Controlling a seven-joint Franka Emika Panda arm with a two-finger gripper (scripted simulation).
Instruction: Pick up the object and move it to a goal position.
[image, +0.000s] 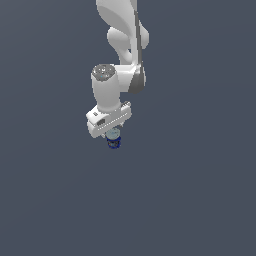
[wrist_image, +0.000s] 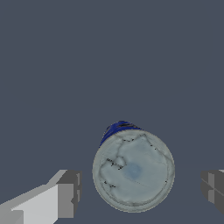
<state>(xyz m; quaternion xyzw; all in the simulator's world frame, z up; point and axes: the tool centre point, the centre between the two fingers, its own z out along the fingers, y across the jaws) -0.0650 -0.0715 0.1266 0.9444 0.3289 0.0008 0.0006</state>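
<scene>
The object (image: 114, 139) is a tiny dark blue can with a pale bluish-white top, directly under the white gripper (image: 112, 135) in the exterior view. In the wrist view the object (wrist_image: 133, 170) shows top-on as a pale round lid with a dark blue side. It sits between the two grey fingertips (wrist_image: 70, 192), with a gap on each side. The gripper (wrist_image: 142, 190) is open around the object and is not touching it. The fingertips are hidden behind the hand in the exterior view.
The white arm (image: 122, 45) comes down from the top of the exterior view. A plain dark grey-blue surface (image: 200, 190) fills the rest of both views.
</scene>
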